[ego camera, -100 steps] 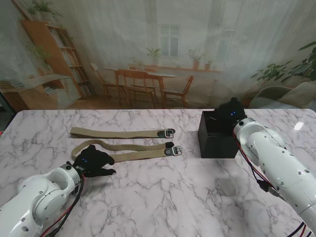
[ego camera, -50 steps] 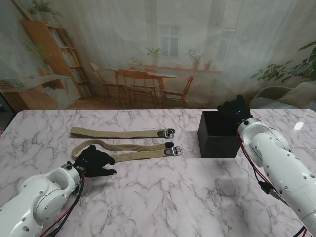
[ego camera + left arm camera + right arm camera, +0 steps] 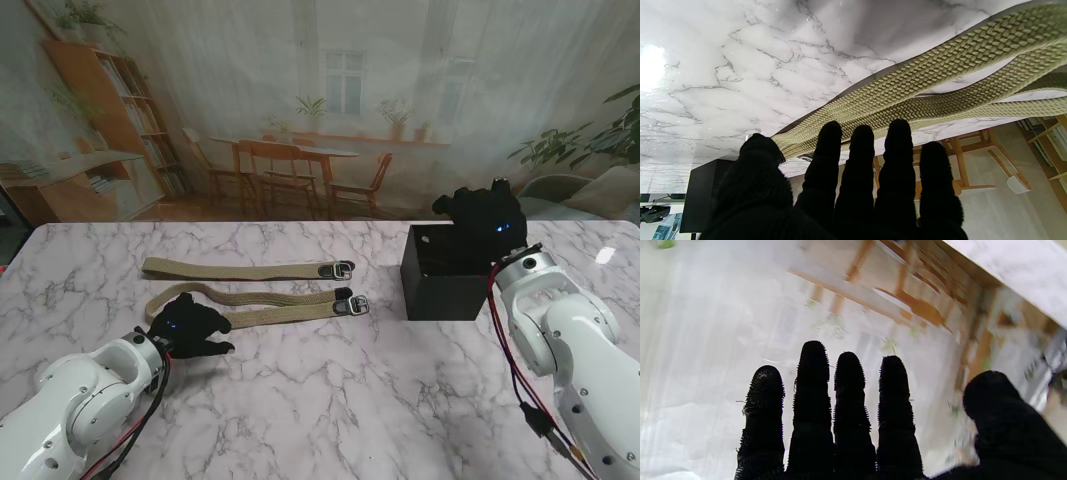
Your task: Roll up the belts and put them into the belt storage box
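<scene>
Two olive woven belts lie flat on the marble table, buckles toward the black box. The farther belt [image 3: 245, 269] is straight; the nearer belt [image 3: 270, 306] is folded double with a loop at its left end. My left hand [image 3: 188, 326] rests open, gloved black, at that looped end; its fingers [image 3: 858, 156] are spread just short of the belt webbing [image 3: 927, 80]. The black storage box [image 3: 440, 272] stands open-topped at the right. My right hand [image 3: 485, 215] hovers open above the box's far right corner, fingers [image 3: 846, 396] straight and holding nothing.
The marble table [image 3: 330, 400] stretches wide in front of me. A printed backdrop of a room with shelves and chairs stands behind the table's far edge. My white right forearm [image 3: 560, 340] reaches past the box's right side.
My right hand has risen out of the box and moved up and right, fingers now extended. The left hand and both belts have stayed in place.
</scene>
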Controlling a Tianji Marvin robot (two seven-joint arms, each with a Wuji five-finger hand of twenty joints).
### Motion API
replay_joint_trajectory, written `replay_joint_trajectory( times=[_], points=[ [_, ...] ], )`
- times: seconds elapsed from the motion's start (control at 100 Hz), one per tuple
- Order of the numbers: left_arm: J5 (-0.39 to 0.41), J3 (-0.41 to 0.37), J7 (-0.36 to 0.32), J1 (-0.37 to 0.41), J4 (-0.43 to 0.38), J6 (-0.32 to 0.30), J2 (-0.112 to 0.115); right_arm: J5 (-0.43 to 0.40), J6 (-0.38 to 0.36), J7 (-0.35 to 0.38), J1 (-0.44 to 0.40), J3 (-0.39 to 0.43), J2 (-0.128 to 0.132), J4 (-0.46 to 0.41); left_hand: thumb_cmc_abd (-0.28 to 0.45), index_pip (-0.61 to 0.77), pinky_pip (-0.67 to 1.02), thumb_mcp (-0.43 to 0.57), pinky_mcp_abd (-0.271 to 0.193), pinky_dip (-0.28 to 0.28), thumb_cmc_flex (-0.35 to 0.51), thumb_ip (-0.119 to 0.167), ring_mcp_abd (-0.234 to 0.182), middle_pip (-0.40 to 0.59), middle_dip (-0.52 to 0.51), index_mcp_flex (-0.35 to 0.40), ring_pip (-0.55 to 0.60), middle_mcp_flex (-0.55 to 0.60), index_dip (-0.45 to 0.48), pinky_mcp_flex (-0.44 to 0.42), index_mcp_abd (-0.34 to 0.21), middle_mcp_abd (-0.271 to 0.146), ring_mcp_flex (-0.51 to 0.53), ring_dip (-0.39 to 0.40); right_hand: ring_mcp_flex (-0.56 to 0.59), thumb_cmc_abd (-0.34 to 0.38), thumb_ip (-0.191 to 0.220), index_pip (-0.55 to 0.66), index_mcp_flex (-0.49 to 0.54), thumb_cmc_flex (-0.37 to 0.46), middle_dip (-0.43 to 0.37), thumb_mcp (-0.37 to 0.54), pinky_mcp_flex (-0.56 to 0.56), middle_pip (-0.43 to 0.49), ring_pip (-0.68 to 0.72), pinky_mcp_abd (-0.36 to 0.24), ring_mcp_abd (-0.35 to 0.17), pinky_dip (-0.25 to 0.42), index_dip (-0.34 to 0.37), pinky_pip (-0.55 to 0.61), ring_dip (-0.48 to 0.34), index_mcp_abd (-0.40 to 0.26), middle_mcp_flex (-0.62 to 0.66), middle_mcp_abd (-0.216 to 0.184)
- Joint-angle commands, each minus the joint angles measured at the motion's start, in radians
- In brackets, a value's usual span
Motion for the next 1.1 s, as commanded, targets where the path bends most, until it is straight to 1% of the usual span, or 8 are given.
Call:
replay_joint_trajectory(
  times=[0.0,0.26,0.47,0.6,0.81,0.88,0.95,1.09],
  points=[
    [-0.001,-0.001,-0.005,-0.002,0.008,0.006,-0.002,0.034,0.015,-0.048,-0.055,-0.020,-0.022,-0.023,0.033,-0.009,-0.024,-0.026,0.034,-0.012,0.000,0.010,0.002,-0.016,-0.003,0.020,-0.024,-0.020,-0.012,-0.016,-0.012,-0.002,-0.017,-0.008,-0.020,0.003,0.031,-0.017,0.010,0.025,-0.010,-0.018,-0.024,-0.029,-0.051,0.046,0.025,-0.016,0.021,-0.019,-0.014,-0.028,-0.019,0.021],
    [-0.006,-0.004,0.017,-0.013,0.033,-0.002,-0.002,0.085,0.080,-0.226,-0.236,-0.056,-0.045,-0.092,0.036,-0.008,-0.021,-0.026,0.035,-0.010,0.003,0.010,0.001,-0.015,-0.002,0.020,-0.022,-0.022,-0.012,-0.015,-0.012,-0.002,-0.019,-0.006,-0.062,0.004,0.034,-0.044,0.032,0.040,-0.028,-0.049,-0.077,-0.088,-0.101,0.083,0.040,-0.031,0.028,-0.071,-0.031,-0.030,-0.056,0.048],
    [-0.014,-0.005,0.034,-0.014,0.041,-0.004,-0.003,0.136,0.116,-0.306,-0.331,-0.079,-0.060,-0.113,0.037,-0.007,-0.020,-0.026,0.032,-0.009,0.003,0.010,0.000,-0.014,-0.002,0.018,-0.023,-0.024,-0.012,-0.016,-0.012,-0.001,-0.021,-0.006,-0.068,0.004,0.036,-0.057,0.039,0.049,-0.038,-0.062,-0.085,-0.109,-0.122,0.091,0.045,-0.040,0.032,-0.090,-0.039,-0.026,-0.050,0.046],
    [-0.015,-0.009,0.051,-0.012,0.047,0.002,-0.005,0.199,0.147,-0.326,-0.340,-0.108,-0.072,-0.095,0.037,-0.007,-0.021,-0.026,0.033,-0.010,0.005,0.010,0.001,-0.014,-0.002,0.017,-0.024,-0.027,-0.012,-0.018,-0.010,-0.001,-0.025,-0.007,-0.069,0.004,0.037,-0.061,0.039,0.055,-0.040,-0.062,-0.086,-0.113,-0.128,0.089,0.046,-0.041,0.035,-0.092,-0.042,-0.020,-0.048,0.044],
    [-0.007,-0.009,0.081,-0.012,0.061,0.012,-0.006,0.252,0.198,-0.276,-0.318,-0.152,-0.075,-0.049,0.035,-0.014,-0.025,-0.026,0.030,-0.011,0.008,0.010,-0.002,0.014,0.025,0.007,-0.012,-0.035,-0.016,-0.024,-0.007,0.002,-0.036,0.005,-0.087,0.006,0.037,-0.059,0.032,0.061,-0.039,-0.059,-0.100,-0.108,-0.133,0.084,0.046,-0.041,0.042,-0.095,-0.044,-0.014,-0.074,0.049],
    [-0.003,-0.008,0.094,-0.013,0.067,0.018,-0.007,0.257,0.204,-0.263,-0.311,-0.158,-0.075,-0.043,0.034,-0.027,-0.012,-0.026,0.023,-0.002,0.009,0.010,-0.003,0.065,0.105,-0.013,0.040,-0.075,-0.023,-0.026,-0.006,0.009,-0.059,0.078,-0.095,0.013,0.037,-0.062,0.023,0.059,-0.040,-0.058,-0.104,-0.108,-0.135,0.080,0.044,-0.040,0.043,-0.097,-0.045,-0.010,-0.085,0.047],
    [-0.003,-0.010,0.100,-0.011,0.069,0.024,-0.007,0.263,0.199,-0.270,-0.305,-0.162,-0.076,-0.033,0.027,-0.038,0.084,-0.025,-0.001,0.059,0.012,0.010,-0.002,0.133,0.212,-0.029,0.130,-0.124,-0.026,-0.002,0.003,0.023,-0.082,0.215,-0.093,0.010,0.037,-0.057,0.027,0.061,-0.038,-0.056,-0.104,-0.100,-0.132,0.078,0.043,-0.039,0.046,-0.096,-0.045,-0.011,-0.082,0.048],
    [0.000,-0.015,0.112,-0.008,0.074,0.031,-0.008,0.266,0.201,-0.258,-0.309,-0.158,-0.075,-0.035,0.021,-0.040,0.170,-0.025,-0.022,0.122,0.015,0.009,-0.028,0.291,0.424,-0.042,0.274,-0.169,-0.021,0.011,0.010,0.004,-0.090,0.436,-0.102,0.011,0.037,-0.056,0.023,0.060,-0.041,-0.052,-0.110,-0.098,-0.132,0.079,0.045,-0.039,0.048,-0.099,-0.047,-0.011,-0.089,0.050]
  ],
)
